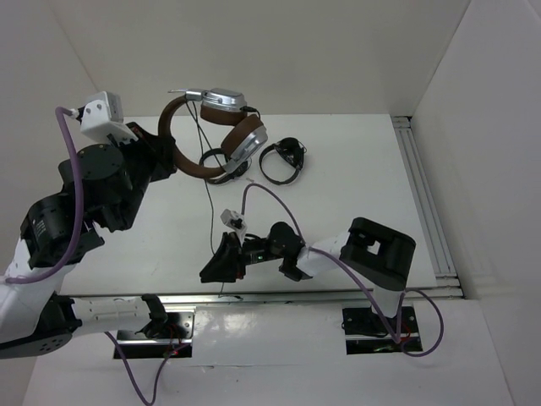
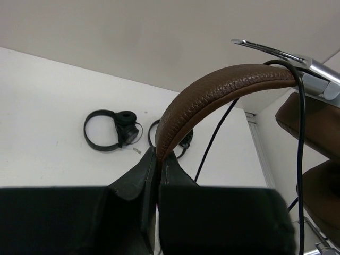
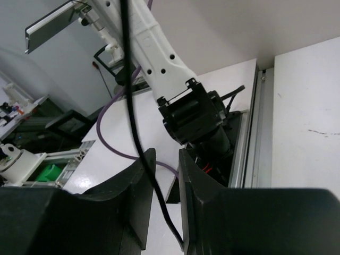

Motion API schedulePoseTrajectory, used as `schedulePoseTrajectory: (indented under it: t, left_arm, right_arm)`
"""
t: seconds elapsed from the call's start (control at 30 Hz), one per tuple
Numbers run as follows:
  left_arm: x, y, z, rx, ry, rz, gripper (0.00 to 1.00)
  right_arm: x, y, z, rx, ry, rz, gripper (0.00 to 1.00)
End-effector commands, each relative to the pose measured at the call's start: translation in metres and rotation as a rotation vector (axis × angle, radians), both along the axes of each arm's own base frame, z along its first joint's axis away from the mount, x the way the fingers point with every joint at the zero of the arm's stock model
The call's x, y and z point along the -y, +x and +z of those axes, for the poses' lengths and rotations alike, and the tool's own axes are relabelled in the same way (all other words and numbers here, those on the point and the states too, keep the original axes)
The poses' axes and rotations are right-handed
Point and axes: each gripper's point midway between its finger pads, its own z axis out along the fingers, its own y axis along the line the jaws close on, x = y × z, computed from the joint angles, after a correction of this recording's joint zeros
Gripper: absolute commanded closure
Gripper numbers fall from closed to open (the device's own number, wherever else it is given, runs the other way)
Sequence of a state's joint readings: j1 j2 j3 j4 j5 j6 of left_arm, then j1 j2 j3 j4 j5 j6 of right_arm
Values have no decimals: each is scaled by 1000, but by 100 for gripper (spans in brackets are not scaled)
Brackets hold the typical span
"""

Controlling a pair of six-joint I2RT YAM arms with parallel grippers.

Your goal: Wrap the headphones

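The headphones are held up off the surface at its far left, close to the back wall. Their brown headband is clamped between the fingers of the left gripper, which is closed tight on it. In the top view the two earcups are seen to the right of that grip, one nearer the wall than the other.

The cable is led from the headphones down toward the near edge of the surface. There it is passed between the fingers of the right gripper. These jaws are parted narrowly, and the cable is seen loose in the gap rather than pinched, though lower down it seems to rest against one finger.

A black set is laid flat on the surface below the raised earcups. A second black set lies just beside it and is partly hidden by the headband in the left wrist view.

Bare surface is seen between the cable and the rail along the right edge, with a side wall just beyond that rail. The near strip is taken up by the right arm, which lies low above the surface. The left side is filled by the bulk of the left arm, close to the left wall.
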State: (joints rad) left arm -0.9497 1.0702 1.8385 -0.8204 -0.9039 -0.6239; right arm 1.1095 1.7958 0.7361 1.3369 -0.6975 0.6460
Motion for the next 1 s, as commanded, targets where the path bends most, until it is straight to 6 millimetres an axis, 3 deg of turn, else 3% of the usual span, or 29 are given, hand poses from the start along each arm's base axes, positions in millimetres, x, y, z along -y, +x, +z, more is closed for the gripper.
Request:
schedulePoseTrajectory:
  t: [0.0,0.1,0.13,0.23,0.27,0.57,0.73,0.83,0.97]
  left_arm:
    - [-14,3,39,101,-91,80,100]
    - [-19,4,44,113,-86,104,100]
    - [-15,7,44,113,-86,104,100]
    - [-22,10,39,109,-38,154,100]
    - [-27,10,41,115,-31,181,100]
    - [-30,46,12,66,125,323,100]
    - [-38,67,-13,15,199,362,100]
    - [-46,77,-25,-9,219,368,100]
    - [-46,88,-59,-73,316,406,100]
  right_arm:
    - [40,-35,107,268,522,34,68]
    - [43,-41,110,271,535,26,71]
    - [45,-40,110,266,535,18,81]
    - [49,-50,112,262,544,26,98]
    - [49,-50,109,268,538,21,100]
    - [44,-57,117,280,464,14,100]
    - [33,-44,118,301,373,-56,100]
    - [36,-34,128,342,364,-135,100]
    - [35,-20,141,397,308,-219,100]
